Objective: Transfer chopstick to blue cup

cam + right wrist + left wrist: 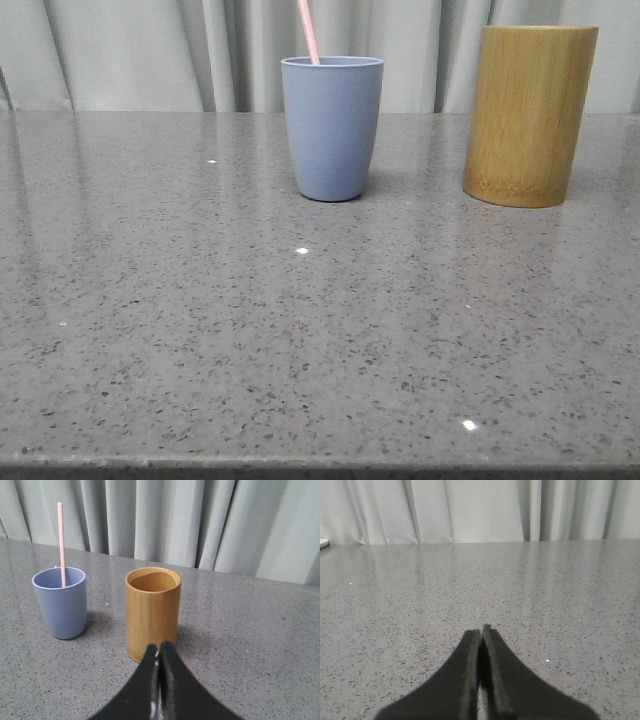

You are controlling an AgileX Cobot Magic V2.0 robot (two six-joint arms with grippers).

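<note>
The pale blue cup stands upright on the grey stone table, at the back middle in the front view. A thin pink chopstick stands in it, leaning against the rim; only its upper end shows. The right wrist view shows the same cup with the chopstick inside. My right gripper is shut and empty, just in front of the bamboo cylinder. My left gripper is shut and empty over bare table. Neither arm shows in the front view.
A taller yellow-brown bamboo cylinder stands to the right of the blue cup; its inside looks empty. Grey curtains hang behind the table. A pale object's edge shows at the table's far side in the left wrist view.
</note>
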